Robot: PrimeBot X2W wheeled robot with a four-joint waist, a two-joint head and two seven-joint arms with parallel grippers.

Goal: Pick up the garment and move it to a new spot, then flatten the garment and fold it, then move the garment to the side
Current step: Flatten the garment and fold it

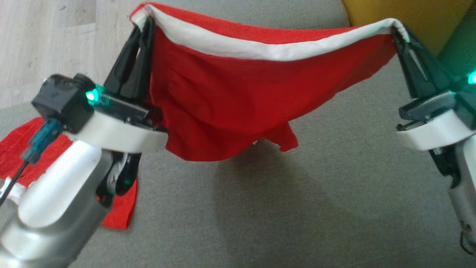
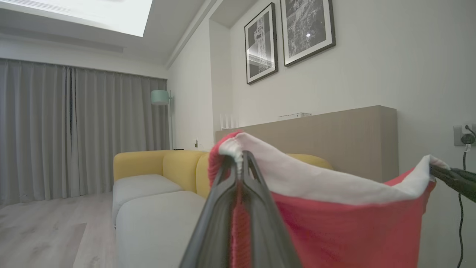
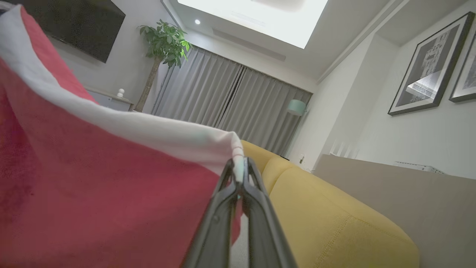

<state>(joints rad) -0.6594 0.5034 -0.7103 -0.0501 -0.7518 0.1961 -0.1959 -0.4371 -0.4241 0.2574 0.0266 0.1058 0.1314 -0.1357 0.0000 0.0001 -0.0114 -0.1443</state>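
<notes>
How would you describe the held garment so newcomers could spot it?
Above the grey fabric sofa seat, a red cloth garment with a white band hangs between the left end effector and right end effector. Unlike the flat red cloth at left, it's lifted.

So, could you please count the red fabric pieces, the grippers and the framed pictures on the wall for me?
Red fabric pieces: 2, the held garment and a cloth on the sofa.
Grippers: 2, left gripper and right gripper, both shut on the garment.
Framed pictures: 2.
Total: 6.
</notes>
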